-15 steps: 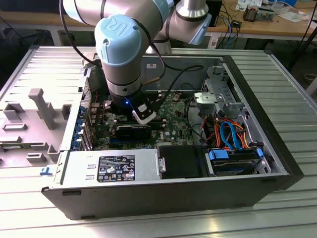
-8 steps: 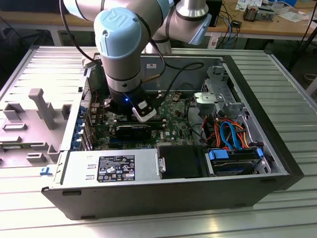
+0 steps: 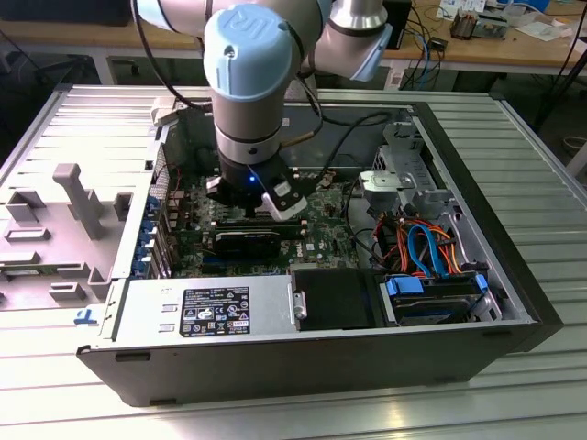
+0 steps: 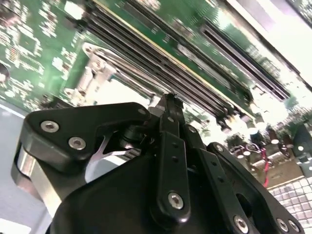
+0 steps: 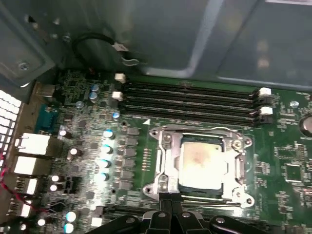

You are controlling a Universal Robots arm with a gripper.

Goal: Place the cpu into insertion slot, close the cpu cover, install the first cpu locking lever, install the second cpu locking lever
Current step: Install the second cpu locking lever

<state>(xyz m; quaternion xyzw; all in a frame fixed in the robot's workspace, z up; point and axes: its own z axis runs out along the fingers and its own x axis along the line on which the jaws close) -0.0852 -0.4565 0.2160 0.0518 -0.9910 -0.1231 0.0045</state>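
Case: the open grey metal computer case is lying flat on the ribbed aluminium counter, so its inside is facing up for the arm to reach.
Arm: the grey and pale-blue robot arm is reaching straight down into the middle of the case, over the green circuit board.
Memory slots: the long black memory slots are lying just on the far side of the socket.
Pincer: the black pincer is sitting low at the near edge of the socket, its two fingers drawn together into one narrow tip, holding nothing visible.
Slot: the square silver-rimmed insertion slot is lying beside the memory slots.
Cover: the thin silver metal cpu cover is lying flat, framing the chip, so it is looking closed.
Chip: the pale silvery-tan square cpu is sitting seated inside the slot, showing through the cover's window.
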